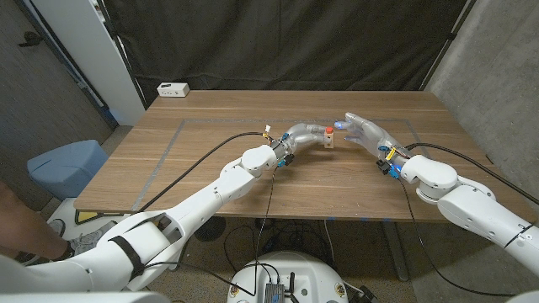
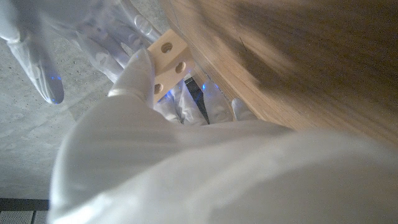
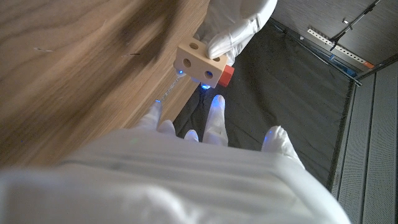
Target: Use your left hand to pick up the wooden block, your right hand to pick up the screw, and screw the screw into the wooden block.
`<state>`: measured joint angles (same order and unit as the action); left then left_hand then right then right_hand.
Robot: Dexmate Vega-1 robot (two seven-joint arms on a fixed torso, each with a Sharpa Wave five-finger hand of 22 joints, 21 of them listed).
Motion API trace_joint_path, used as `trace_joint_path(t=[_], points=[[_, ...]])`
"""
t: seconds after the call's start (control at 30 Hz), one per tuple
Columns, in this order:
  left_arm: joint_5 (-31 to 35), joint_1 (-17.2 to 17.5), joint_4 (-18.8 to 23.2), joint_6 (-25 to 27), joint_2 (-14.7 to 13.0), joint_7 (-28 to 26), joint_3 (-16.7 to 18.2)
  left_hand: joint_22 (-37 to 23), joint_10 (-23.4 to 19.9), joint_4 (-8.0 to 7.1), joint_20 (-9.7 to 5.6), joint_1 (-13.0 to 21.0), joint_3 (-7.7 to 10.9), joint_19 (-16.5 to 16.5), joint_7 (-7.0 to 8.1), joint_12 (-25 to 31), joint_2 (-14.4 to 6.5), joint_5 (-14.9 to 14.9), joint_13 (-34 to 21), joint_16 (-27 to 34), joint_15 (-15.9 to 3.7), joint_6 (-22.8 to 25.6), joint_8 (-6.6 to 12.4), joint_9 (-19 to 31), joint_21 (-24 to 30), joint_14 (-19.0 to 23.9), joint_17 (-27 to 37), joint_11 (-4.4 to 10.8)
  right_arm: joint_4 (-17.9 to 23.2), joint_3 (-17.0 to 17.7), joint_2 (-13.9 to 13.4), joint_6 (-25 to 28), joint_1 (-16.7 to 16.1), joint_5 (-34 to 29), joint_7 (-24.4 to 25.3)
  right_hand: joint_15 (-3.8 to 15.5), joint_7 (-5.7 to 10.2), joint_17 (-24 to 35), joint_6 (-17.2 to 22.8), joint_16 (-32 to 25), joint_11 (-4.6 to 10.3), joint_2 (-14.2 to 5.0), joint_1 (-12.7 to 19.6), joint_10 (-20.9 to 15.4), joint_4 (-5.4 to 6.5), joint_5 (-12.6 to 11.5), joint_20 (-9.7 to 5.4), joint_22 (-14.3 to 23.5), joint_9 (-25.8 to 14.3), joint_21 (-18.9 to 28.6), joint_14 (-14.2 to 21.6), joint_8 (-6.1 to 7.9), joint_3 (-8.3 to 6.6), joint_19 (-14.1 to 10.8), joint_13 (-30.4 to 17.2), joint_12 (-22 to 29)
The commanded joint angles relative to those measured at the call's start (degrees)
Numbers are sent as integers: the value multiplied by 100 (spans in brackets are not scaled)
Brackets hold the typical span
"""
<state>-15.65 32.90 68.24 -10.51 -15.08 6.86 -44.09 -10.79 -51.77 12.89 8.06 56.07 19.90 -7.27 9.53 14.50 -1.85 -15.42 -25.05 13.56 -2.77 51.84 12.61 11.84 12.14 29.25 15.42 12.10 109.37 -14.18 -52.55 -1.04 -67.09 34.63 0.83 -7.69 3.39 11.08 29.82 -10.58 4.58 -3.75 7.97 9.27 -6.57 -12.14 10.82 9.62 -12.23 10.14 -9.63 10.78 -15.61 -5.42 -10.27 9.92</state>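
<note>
Wooden block (image 1: pixel 328 137) held up off the table (image 1: pixel 210 151) near its middle, gripped in the left hand (image 1: pixel 301 133). Seen close in the left wrist view as a pale block (image 2: pixel 168 55) with round holes in its faces, pinched at one end by the white-gloved fingers (image 2: pixel 138 74); seen again in the right wrist view (image 3: pixel 197 65) with a red piece (image 3: pixel 227 75) at one corner, clamped from beyond by the left hand (image 3: pixel 239 28). Right hand (image 1: pixel 358 128) brought up just beside the block, fingers reaching toward it, tips glowing blue (image 3: pixel 216 106). A thin pale sliver showing near those fingertips in the right wrist view — too faint to call; a dark narrow object between the fingers in the left wrist view equally unclear. The right hand merely hovers, empty, with fingers loosely spread. Judged progress — block pickup done, both hands met above the tabletop, alignment stage apparently reached. Left to do: screw gripped by its head, then turned in; red-headed screw already standing in the block. White box (image 1: pixel 173 89) lying at the far left corner of the table, well apart from the work.
</note>
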Motion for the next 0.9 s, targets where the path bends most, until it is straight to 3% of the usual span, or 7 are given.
trace_joint_path(t=[0.03,0.47,0.9], points=[[2,41,84,53,-31,-23,-3,-11,-43,-384,13,-435,444,-15,-118,326,-556,-43,-804,25,-283,182,39,14,39,48,17,0,-77,-179,-31,49,226,23,-267,-19,21,25,-84,3,-13,-4,-82,165,28,-20,33,16,11,-14,-468,-46,29,110,-6,-15],[-2,63,105,57,-44,-47,6,-11,-47,-387,10,-436,439,-17,-118,329,-558,-41,-803,31,-284,174,36,14,39,53,21,-2,-122,-321,-50,94,418,4,-432,-9,26,30,-117,-2,26,-7,-124,235,53,-27,41,17,29,-7,-528,-34,43,171,-4,0],[-23,62,75,49,-35,-37,12,-11,-50,-391,17,-438,444,-17,-118,330,-565,-43,-800,27,-272,179,38,14,39,48,20,-6,-96,-360,-70,148,458,15,-421,2,-18,23,126,-26,49,-29,-136,183,63,-45,37,18,48,19,-541,75,39,200,-1,58]])
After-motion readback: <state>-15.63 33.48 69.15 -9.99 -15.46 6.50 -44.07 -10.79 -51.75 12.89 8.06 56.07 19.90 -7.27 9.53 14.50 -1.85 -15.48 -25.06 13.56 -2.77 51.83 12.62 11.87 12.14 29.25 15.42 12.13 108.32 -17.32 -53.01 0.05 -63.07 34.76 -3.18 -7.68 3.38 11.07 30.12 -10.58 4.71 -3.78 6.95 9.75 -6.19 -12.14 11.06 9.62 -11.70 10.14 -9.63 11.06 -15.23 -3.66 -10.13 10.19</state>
